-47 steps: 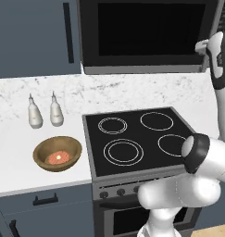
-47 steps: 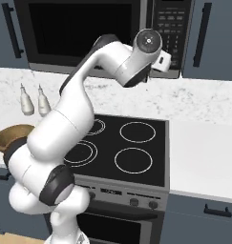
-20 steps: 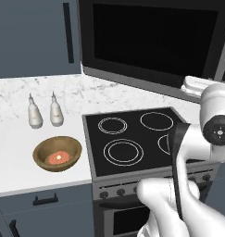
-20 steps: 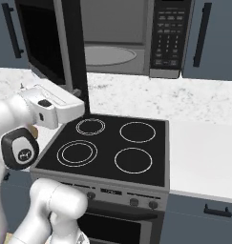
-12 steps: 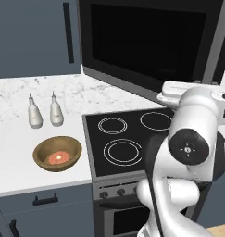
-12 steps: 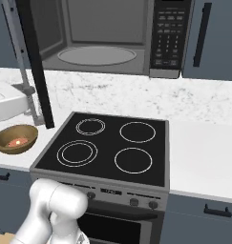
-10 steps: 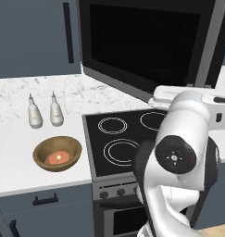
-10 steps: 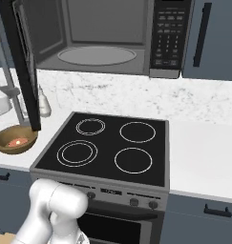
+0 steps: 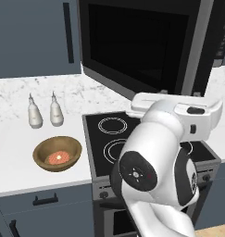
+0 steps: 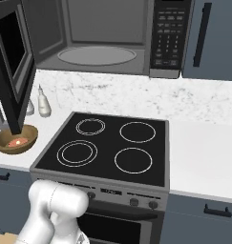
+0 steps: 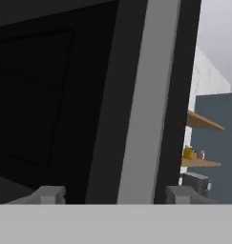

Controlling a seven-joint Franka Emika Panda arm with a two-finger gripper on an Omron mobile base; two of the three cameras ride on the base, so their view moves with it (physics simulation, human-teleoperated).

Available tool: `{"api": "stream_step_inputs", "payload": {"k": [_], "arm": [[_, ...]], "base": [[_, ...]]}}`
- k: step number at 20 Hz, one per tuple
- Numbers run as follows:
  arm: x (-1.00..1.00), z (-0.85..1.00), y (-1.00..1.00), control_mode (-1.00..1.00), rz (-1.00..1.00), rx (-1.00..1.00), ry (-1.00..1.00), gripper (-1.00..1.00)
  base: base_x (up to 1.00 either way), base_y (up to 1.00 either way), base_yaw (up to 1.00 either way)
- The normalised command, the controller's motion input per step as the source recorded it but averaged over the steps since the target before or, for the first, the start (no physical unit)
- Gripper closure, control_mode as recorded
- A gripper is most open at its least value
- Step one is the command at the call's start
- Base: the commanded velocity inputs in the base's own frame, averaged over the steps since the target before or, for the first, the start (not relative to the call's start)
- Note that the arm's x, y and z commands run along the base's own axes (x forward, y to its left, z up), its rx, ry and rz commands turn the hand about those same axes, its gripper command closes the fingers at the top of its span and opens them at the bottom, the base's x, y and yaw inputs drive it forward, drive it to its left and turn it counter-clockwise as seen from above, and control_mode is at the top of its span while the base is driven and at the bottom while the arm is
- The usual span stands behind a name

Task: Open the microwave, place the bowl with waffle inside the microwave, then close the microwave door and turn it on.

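One step of four looks done: microwave open, bowl not yet moved.
Large black glass microwave door [image 10: 11,66] with steel-grey frame stands swung out at 9 o'clock of the grey cavity of the wide black and steel microwave [image 10: 100,35]. Two-finger gripper [image 11: 115,195] fingers spread, empty, facing the door edge. Small brown wooden bowl with reddish-orange waffle [image 9: 57,153] sits on white counter [image 9: 21,173], 9 o'clock of black stove [image 10: 108,147]. Left: load, close, start.

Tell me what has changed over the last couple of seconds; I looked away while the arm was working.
The microwave door swung from shut to wide open toward the left, baring the grey inside of the microwave. The arm swept from the door's right edge across to the left. The hand, fingers apart, now faces the door's frame. The bowl with waffle, two bottles and stove stayed put.
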Motion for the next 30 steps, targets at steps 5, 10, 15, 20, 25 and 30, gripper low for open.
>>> {"api": "stream_step_inputs", "payload": {"k": [5, 10, 15, 20, 25, 30], "arm": [[-0.07, 0.04, -0.06, -1.00, -0.11, 0.09, -0.09, -1.00], [-0.73, 0.17, -0.08, -1.00, 0.02, 0.00, 0.01, -1.00], [-0.38, -0.09, -0.08, -1.00, 0.45, 0.00, 0.20, -1.00], [0.04, -0.05, -0.66, -1.00, 0.31, 0.20, 0.02, -1.00], [0.00, 0.00, -0.77, -1.00, 0.15, 0.23, 0.00, -1.00], [0.03, 0.00, -0.67, -1.00, 0.03, 0.11, 0.00, -1.00]], "base": [[0.00, 0.00, 0.00], [0.00, 0.00, 0.00], [0.00, 0.00, 0.00], [0.00, 0.00, 0.00], [0.00, 0.00, 0.00], [0.00, 0.00, 0.00]]}}
